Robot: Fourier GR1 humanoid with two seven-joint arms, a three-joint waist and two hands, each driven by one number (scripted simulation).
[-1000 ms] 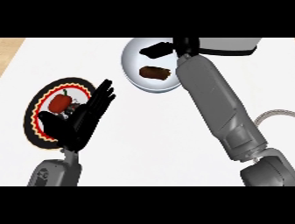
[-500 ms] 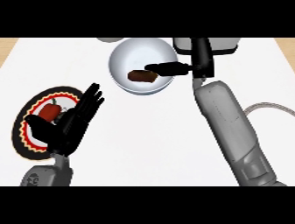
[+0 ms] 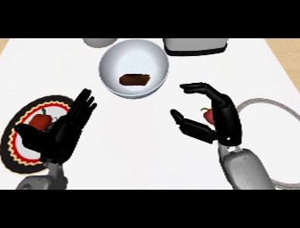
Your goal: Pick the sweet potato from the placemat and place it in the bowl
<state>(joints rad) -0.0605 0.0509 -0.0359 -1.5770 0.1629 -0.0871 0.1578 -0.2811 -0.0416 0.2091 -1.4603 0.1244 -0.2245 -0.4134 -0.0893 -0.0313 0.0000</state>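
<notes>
Sweet potato [image 3: 135, 79] is seen lying in the white bowl [image 3: 123, 53]. Right hand [image 3: 222, 121] is held apart from it, fingers [image 3: 203, 87] loosely curved, nothing gripped. Left hand [image 3: 58, 137] is spread flat over the round placemat [image 3: 11, 151].

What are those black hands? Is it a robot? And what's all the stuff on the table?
Yes, those are a robot's two hands. The picture is taken from the robot's head, looking down at a white counter, so you only see its grey arms coming in from below.

The left robot hand is open, fingers straight, above a round patterned placemat with a red pepper on it.

The right robot hand is open too, with its fingers bent a little, and it holds nothing. A small red pepper shows beside its palm.

The white bowl has a brown sweet potato lying inside, so the job of putting it there looks done.
</notes>
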